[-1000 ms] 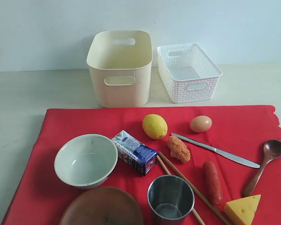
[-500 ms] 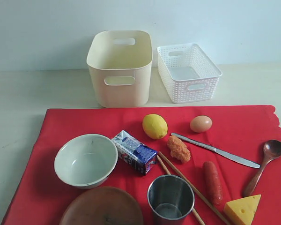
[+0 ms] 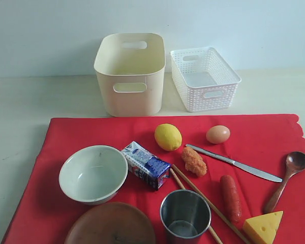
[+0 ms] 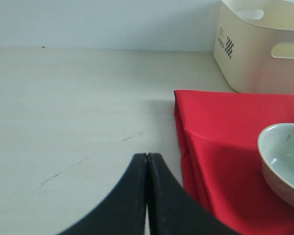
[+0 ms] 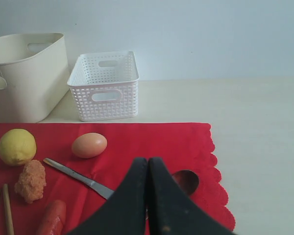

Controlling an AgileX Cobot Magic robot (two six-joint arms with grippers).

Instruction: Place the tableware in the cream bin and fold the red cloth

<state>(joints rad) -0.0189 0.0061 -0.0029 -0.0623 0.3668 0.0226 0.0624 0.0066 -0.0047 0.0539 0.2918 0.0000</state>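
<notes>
Pale tabletop (image 3: 20,96): bare strips left, right and behind the cloth.
Left end effector (image 4: 147,161): jaws together, over bare tabletop beside the cloth's left edge.
Right end effector (image 5: 148,164): jaws together, near the scalloped right edge.
Bright red fabric cloth (image 3: 81,132): spread flat.
Front edge: round brown wooden plate (image 3: 112,226), cylindrical steel cup (image 3: 185,216), wooden chopsticks (image 3: 203,201).
Middle: pale greenish-white bowl (image 3: 93,174), brown wooden spoon (image 3: 287,178), silver knife (image 3: 234,162).
Far, off the cloth: tall cream plastic bin (image 3: 130,73), white perforated basket (image 3: 204,79) beside it.

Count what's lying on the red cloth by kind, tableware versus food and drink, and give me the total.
Tableware: 6 (bowl, plate, cup, pair of chopsticks, knife, spoon)
Food and drink: 6 (lemon, egg, fried piece, sausage, cheese, milk carton)
Total: 12
</notes>
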